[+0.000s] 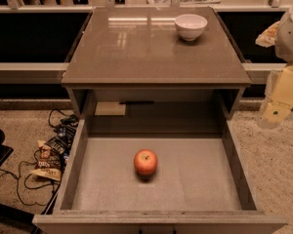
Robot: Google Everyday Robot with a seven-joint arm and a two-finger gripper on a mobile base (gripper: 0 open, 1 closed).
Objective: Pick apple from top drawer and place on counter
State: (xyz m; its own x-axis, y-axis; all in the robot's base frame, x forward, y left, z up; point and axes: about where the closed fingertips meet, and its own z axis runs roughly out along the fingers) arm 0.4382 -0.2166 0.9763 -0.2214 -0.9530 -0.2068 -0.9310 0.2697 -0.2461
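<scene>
Apple [145, 162] sits on the matte floor of the top drawer [205, 179], about mid-floor, clear of every wall, stem dimple up. Drawer stands open toward me. Cables and snack wrappers [51, 157] lie on the carpet [276, 165] to its left. My gripper [277, 108] hangs at the right edge of view, outside the drawer and well apart from the apple; I cannot tell whether it is wide or narrow. Counter [136, 52] beyond carries a white bowl [191, 26] near its far right corner.
</scene>
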